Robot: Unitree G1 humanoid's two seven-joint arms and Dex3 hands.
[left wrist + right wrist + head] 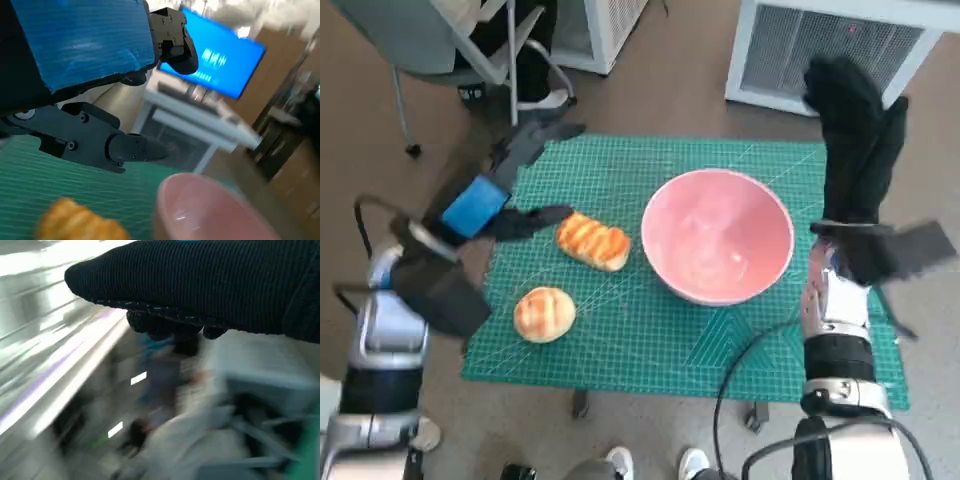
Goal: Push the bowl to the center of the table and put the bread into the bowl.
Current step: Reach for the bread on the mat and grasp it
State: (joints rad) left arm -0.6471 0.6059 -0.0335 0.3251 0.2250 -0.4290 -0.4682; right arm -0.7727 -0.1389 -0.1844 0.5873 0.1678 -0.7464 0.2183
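A pink bowl stands empty on the green cutting mat, right of the middle. An oblong striped bread lies just left of the bowl; a round bun lies nearer the front left. My left hand hovers beside the oblong bread, fingers spread, holding nothing. In the left wrist view its black fingers hang above the bread and the bowl's rim. My gloved right hand is raised over the mat's right edge, fingers extended and empty. The glove spans the top of the blurred right wrist view.
A chair stands behind the table at the left, and a white grilled unit at the back right. Cables hang by my right forearm. Shoes show at the table's front edge.
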